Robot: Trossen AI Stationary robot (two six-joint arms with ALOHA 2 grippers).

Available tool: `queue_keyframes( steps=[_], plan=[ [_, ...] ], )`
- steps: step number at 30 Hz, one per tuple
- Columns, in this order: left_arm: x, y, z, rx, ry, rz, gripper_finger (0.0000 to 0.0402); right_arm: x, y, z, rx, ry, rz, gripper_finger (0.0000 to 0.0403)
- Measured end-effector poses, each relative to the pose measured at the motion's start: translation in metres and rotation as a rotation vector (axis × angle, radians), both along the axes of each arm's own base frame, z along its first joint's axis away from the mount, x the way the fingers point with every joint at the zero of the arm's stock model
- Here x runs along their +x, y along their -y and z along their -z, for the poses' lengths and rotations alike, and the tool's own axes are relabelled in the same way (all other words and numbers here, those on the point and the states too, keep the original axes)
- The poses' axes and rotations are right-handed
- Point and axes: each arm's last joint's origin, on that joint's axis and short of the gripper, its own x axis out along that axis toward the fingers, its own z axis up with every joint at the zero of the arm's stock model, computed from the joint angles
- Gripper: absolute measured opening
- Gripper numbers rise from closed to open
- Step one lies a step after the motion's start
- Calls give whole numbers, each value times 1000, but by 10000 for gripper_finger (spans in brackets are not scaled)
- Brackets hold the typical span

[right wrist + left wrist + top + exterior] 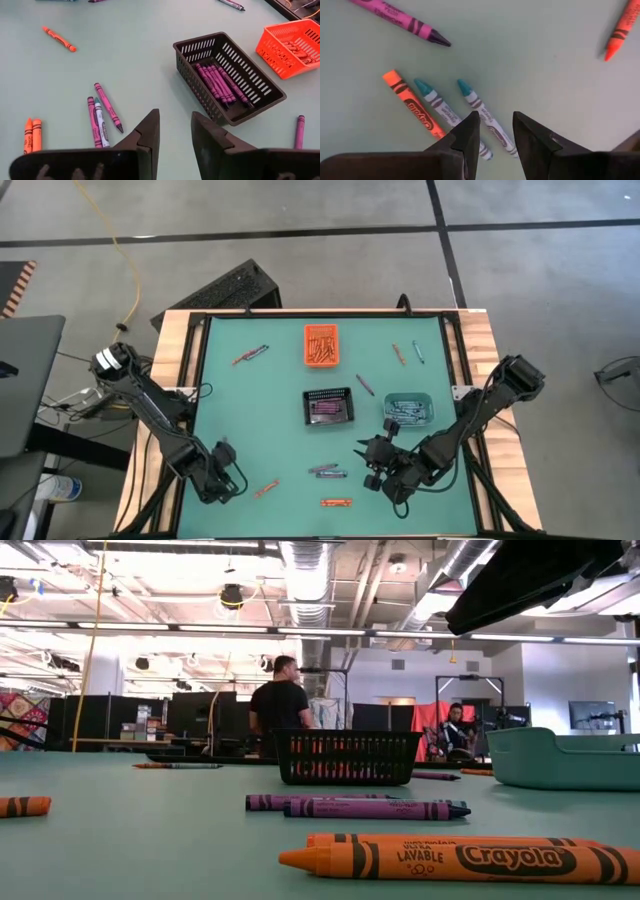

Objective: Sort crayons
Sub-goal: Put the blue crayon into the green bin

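Note:
Crayons lie scattered on the green mat (260, 410). A purple and teal group (327, 471) and two orange ones (336, 502) lie near the front, with a few more at the far side (250, 354). My right gripper (372, 460) hovers open and empty beside the purple group, which its wrist view shows past the fingers (102, 116). My left gripper (225, 472) is open at the front left. Its wrist view shows two teal crayons (470, 102) and an orange one (412, 105) under its fingers (495, 131), one teal crayon running between the fingertips.
An orange bin (321, 345) holds orange crayons, a black mesh bin (329, 407) holds purple ones (217, 82), and a teal bin (408, 409) holds teal ones. Black rails frame the mat. People show in the room behind (278, 705).

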Motion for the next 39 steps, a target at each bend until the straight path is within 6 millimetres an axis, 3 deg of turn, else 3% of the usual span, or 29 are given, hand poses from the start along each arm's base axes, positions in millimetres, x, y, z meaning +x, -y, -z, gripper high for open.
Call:
queue_keyframes(
  steps=[15, 25, 32, 39],
  plan=[
    [-1, -1, 1, 23, -6, -36, 105, 0, 0, 0, 0, 0, 0, 107],
    [6, 10, 27, 52, -73, 36, 105, 0, 0, 0, 1, 0, -1, 107],
    [7, 6, 31, 74, -122, 30, 104, 0, 0, 0, 3, 2, -1, 107],
    [15, 3, 29, 84, -94, 72, 66, 0, 0, 0, 1, 0, 0, 107]
  ],
)
